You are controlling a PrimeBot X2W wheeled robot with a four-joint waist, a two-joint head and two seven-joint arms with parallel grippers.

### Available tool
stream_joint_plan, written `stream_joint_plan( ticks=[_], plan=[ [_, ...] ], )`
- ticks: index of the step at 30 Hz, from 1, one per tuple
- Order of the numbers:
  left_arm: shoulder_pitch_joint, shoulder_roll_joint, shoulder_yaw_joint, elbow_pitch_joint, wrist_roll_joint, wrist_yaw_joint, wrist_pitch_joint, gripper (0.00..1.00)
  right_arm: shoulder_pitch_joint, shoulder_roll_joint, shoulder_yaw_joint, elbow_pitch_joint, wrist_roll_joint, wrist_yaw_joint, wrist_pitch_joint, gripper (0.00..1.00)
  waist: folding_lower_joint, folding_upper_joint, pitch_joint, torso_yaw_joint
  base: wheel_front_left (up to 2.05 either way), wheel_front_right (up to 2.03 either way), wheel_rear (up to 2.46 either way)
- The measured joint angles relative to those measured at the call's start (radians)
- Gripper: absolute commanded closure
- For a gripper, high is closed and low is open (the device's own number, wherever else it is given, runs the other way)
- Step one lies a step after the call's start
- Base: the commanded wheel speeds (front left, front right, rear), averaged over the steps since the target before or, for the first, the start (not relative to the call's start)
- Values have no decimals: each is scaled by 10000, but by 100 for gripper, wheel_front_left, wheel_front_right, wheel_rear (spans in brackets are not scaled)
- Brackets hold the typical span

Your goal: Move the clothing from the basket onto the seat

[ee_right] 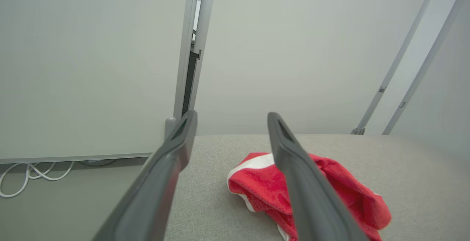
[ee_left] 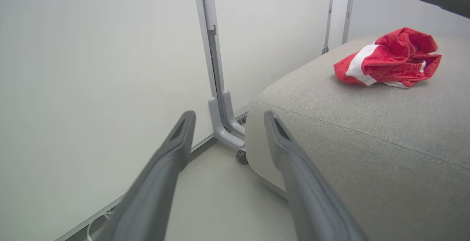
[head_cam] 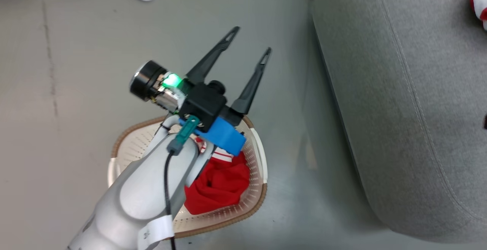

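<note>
Left fingers (head_cam: 213,56): open, empty, over free floor (head_cam: 76,90) beside the seat (head_cam: 399,109) edge.
Right fingers (ee_right: 293,167): open, empty (a red garment (ee_right: 257,186) lies below, on the seat).
Basket (head_cam: 258,200): second garment (head_cam: 220,185) inside.

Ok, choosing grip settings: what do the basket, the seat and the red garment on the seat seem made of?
Basket: likely rigid cream plastic, matte, with rows of small perforations; the brown rim looks woven, perhaps moulded. Seat: grey woven upholstery, matte, stitched seams. Red garment on the seat: soft cloth with white bands, crumpled into folds; fibre unclear.
</note>
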Motion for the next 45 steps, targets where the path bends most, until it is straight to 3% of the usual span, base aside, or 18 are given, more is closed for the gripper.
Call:
stream_joint_plan(
  ticks=[11,18,31,45],
  plan=[
    [1667,-67,2052,-780,182,224,-4,0,354,286,2466,-226,96,0,0,0,-1,0,-1407,1014,0,0,0],
    [2706,-234,3398,-1097,385,222,-12,0,635,451,3287,-155,242,0,0,0,-1,0,-2172,1593,0,0,0],
    [4516,-642,5028,-1427,903,-198,-12,0,2176,951,3308,192,556,0,2,0,-2,0,-3342,2078,0,0,0],
    [5679,-997,5756,-1488,1315,-566,-12,0,3535,1402,2936,196,704,0,0,0,-1,1,-4034,2129,0,0,0]
  ],
)
